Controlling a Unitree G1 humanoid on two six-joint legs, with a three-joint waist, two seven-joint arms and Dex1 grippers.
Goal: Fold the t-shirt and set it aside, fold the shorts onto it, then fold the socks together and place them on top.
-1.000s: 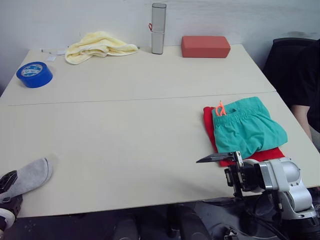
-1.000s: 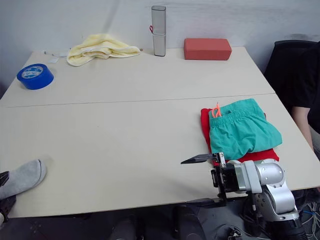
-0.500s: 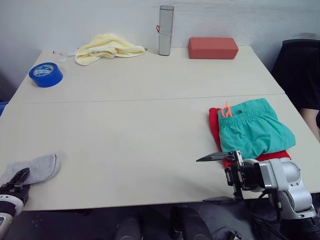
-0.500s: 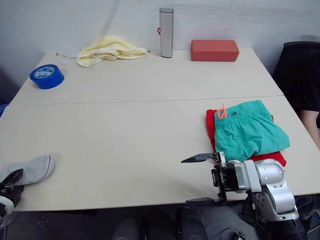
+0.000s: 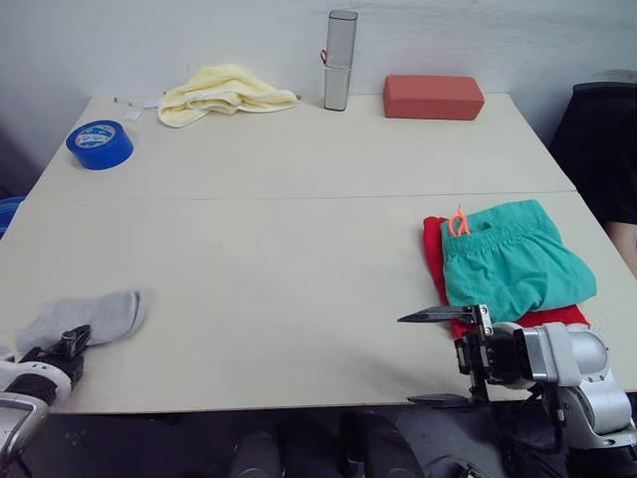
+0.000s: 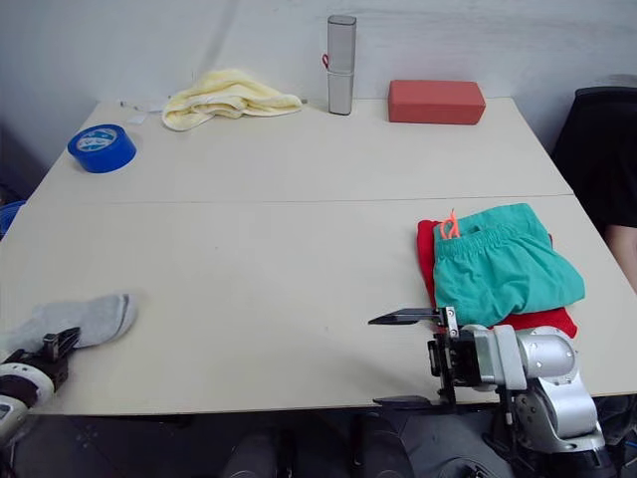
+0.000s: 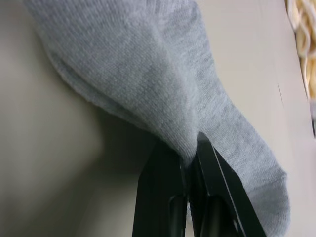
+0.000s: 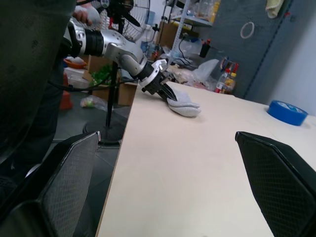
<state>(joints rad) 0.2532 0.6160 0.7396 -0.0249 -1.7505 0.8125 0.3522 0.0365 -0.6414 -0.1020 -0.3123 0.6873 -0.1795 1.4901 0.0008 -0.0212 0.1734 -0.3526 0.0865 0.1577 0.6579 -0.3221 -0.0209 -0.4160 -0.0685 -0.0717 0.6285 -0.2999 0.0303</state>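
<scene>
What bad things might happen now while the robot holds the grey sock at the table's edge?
1. The left pincer pinches only a thin fold of the small grey knit socks, so they might slip free when lifted.
2. The socks lie near the pale table's near edge and might fall off.
3. The open right pincer sits beside the folded teal-green shorts on the folded bright red t-shirt; a careless move might mess up the stack.

Workshop: cluttered shelving, fan
</scene>
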